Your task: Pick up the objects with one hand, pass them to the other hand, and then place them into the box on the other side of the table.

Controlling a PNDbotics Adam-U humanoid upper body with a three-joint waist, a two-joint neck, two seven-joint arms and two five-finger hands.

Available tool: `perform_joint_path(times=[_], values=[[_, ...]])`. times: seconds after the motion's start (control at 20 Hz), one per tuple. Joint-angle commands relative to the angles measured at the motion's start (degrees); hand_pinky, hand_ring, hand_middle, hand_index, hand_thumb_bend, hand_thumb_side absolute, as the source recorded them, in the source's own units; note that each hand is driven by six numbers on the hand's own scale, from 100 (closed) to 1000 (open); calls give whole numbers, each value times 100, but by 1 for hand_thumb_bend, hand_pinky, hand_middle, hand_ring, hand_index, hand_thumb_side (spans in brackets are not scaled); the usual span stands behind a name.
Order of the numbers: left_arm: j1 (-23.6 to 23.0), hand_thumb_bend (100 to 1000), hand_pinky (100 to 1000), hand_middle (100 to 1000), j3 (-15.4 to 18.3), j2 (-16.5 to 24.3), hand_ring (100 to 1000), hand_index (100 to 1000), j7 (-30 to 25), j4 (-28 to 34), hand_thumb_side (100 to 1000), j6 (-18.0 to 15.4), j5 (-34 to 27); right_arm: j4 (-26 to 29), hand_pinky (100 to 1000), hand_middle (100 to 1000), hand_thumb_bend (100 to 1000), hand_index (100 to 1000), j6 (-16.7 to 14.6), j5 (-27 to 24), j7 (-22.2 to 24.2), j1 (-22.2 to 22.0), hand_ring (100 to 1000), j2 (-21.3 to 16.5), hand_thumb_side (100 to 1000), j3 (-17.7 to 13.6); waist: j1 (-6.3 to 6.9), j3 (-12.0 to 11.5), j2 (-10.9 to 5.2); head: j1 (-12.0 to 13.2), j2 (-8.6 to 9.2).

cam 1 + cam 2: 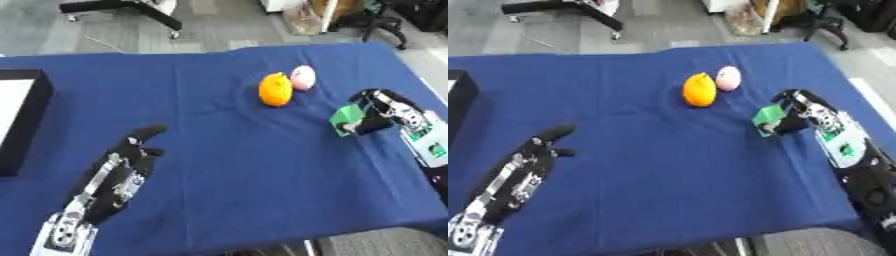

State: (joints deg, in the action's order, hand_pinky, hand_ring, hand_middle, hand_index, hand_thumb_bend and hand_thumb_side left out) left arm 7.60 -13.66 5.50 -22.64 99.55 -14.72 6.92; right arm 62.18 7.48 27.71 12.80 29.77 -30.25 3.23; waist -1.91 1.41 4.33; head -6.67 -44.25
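Green block pinched in right hand; one orange, one pink ball; left hand open.

A blue cloth covers the table; black chair legs stand on the grey floor beyond.

The black-and-silver left hand is held above the table at the near left, its fingers straight and pointing away, holding nothing. The black-and-silver right hand is reaching in from the right edge, its fingers curling round a small green block.
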Motion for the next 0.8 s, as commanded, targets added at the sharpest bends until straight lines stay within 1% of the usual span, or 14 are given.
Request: perform_joint_path(times=[0.05, 0.1, 0.15, 0.2, 0.3, 0.45, 0.6, 0.7, 0.8], values=[[52, 150, 811, 893, 25, 49, 1000, 950, 21, 73, 774, -9, -15, 108, 592, 445, 317, 669, 46, 120, -259, 87, 361, -197, 100, -42, -8, 3, -76, -19, 13], [52, 149, 811, 892, 25, 49, 1000, 950, 22, 73, 774, -8, -15, 125, 574, 402, 266, 620, 65, 143, -353, 90, 326, -200, 100, -46, -9, 3, -77, -21, 13], [52, 149, 811, 892, 24, 49, 1000, 950, 23, 72, 774, -8, -16, 144, 572, 398, 263, 616, 87, 161, -456, 91, 322, -201, 100, -49, -9, 3, -78, -23, 13], [51, 148, 811, 892, 24, 48, 1000, 950, 23, 72, 776, -7, -16, 165, 555, 367, 232, 578, 109, 174, -562, 93, 294, -203, 100, -54, -9, 4, -78, -22, 13], [50, 147, 811, 892, 25, 48, 1000, 950, 25, 70, 779, -6, -16, 218, 545, 354, 220, 562, 147, 182, -767, 92, 280, -203, 100, -57, -10, 4, -77, -22, 13], [49, 146, 811, 892, 27, 48, 1000, 950, 32, 69, 781, -3, -16, 362, 535, 344, 220, 550, 174, 156, -1011, 98, 267, -211, 100, -48, -9, 4, -73, -19, 13], [47, 138, 810, 891, 29, 46, 1000, 949, 49, 61, 789, 8, -16, 623, 530, 341, 232, 547, 140, 102, -1105, 103, 262, -216, 100, -3, -12, 6, -72, -16, 13], [49, 132, 809, 891, 27, 45, 1000, 949, 71, 56, 794, 21, -17, 902, 528, 341, 236, 547, 101, 66, -1111, 98, 259, -221, 100, 54, -14, 10, -72, -10, 13], [49, 131, 808, 890, 28, 46, 1000, 949, 94, 51, 797, 36, -9, 1296, 527, 344, 245, 548, 35, 50, -1101, 88, 258, -209, 100, 132, -15, 14, -72, 1, 13]])
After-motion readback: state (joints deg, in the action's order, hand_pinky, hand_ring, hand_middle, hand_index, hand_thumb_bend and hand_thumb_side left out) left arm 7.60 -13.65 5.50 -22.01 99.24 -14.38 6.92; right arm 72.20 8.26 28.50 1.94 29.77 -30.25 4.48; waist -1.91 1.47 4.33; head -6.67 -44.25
